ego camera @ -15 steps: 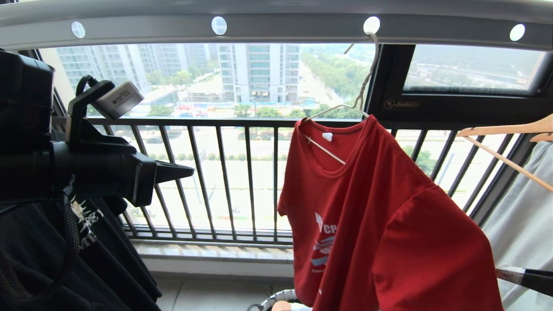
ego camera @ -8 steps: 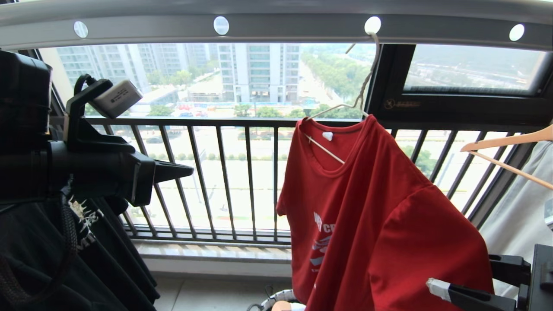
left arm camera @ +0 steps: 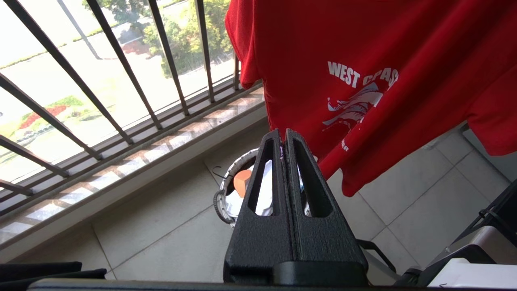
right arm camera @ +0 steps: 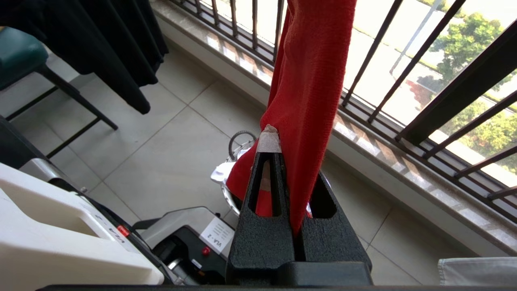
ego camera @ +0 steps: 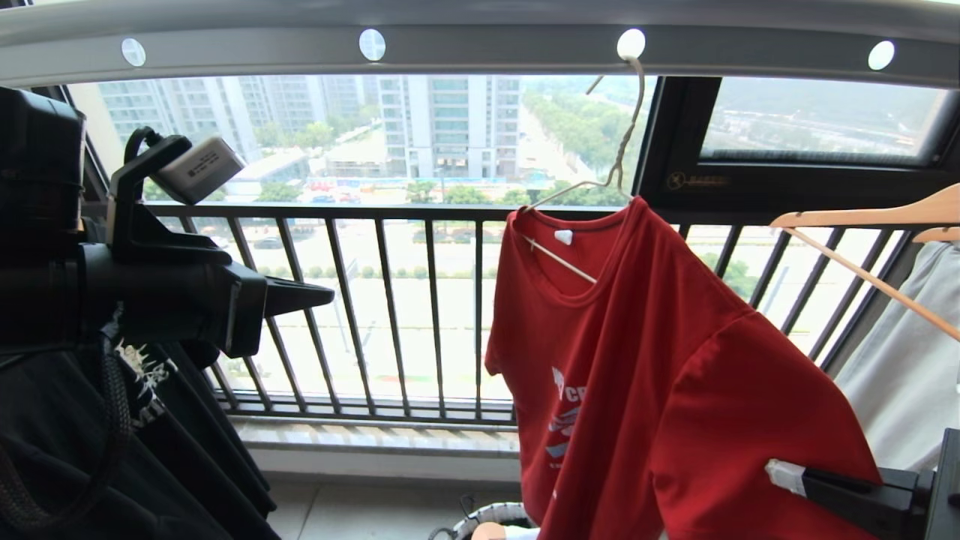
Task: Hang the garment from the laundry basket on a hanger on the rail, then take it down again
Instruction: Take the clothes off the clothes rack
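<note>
Right jaws (right arm camera: 282, 161) clamped on a fold of the red T-shirt (ego camera: 660, 360) at its sleeve; left jaws (left arm camera: 284, 139) pressed together on nothing, held off to the left near the black T-shirt (ego camera: 150, 450). Below, on the floor by the window sill, laundry basket (left arm camera: 238, 190) with white cloth inside. Farther up, shirt draped on the thin wire hanger (ego camera: 592, 187), hook caught in one hole of the rail (ego camera: 480, 41), shirt skewed so one shoulder sags lower than the other. Likely risks: a straight downward pull could drag the collar tight against the wire instead of freeing it, bend the hanger, or swing the hook out of its hole and drop both. Could also slide the cloth off one end only, leaving it snagged on a notch. Thin pinch of fabric may slip. Wooden hanger (ego camera: 862, 225) just beside on the right, easy to knock.
</note>
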